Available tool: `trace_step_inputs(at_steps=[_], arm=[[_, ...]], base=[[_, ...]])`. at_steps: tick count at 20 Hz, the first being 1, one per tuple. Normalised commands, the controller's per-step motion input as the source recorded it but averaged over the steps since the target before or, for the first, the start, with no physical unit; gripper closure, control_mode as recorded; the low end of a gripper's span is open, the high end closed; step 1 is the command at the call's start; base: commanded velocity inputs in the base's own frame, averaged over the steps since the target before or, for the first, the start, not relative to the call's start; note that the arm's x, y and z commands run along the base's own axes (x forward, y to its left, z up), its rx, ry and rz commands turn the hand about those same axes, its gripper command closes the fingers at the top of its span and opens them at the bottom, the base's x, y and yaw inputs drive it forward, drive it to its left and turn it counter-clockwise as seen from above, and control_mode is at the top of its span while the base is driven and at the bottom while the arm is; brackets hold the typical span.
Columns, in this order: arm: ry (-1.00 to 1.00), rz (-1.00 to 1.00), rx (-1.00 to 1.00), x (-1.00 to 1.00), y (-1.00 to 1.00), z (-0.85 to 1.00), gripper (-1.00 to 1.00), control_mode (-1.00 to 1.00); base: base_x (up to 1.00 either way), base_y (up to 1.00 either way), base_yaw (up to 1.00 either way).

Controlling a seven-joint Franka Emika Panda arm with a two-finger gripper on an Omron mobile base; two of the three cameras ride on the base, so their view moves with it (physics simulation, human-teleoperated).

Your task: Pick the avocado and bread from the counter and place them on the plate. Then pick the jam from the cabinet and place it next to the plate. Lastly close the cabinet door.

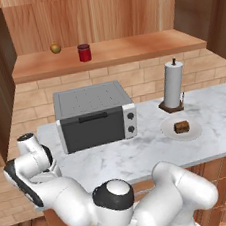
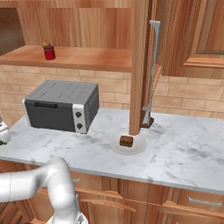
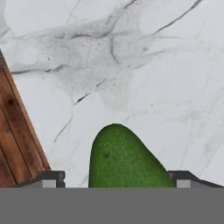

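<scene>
Gripper (image 3: pixel 117 177) jaws spread wide either side of the avocado (image 3: pixel 124 159) on the marble counter (image 3: pixel 144 74), not visibly clamped; bread (image 1: pixel 181 126) on the plate (image 1: pixel 169 131).

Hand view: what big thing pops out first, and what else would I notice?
A big bumpy dark green avocado lies on the white veined marble counter, right between the gripper's two dark fingertips. In the base views, a grey toaster oven stands on the counter, and a brown bread chunk sits on a round white plate.
</scene>
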Motion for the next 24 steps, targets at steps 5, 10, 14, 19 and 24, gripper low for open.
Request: trace_step_inputs(at_steps=[5, 10, 14, 19, 24], arm=[[-0.02, -0.07, 0.0, -0.02, 0.0, -0.09, 1.0, -1.0], [-0.09, -0.07, 0.0, -0.01, 0.0, 0.04, 1.0, -1.0], [-0.12, -0.09, 0.0, -0.26, -0.05, 0.52, 1.0, -1.0], [-0.01, -0.08, 0.0, -0.43, -0.26, 0.72, 1.0, -1.0], [-0.03, -0.08, 0.0, -0.47, -0.77, 0.36, 1.0, -1.0]], base=[[0.0, 0.0, 0.0], [0.0, 0.0, 0.0], [0.0, 0.0, 0.0], [0.0, 0.0, 0.0], [0.0, 0.0, 0.0]])
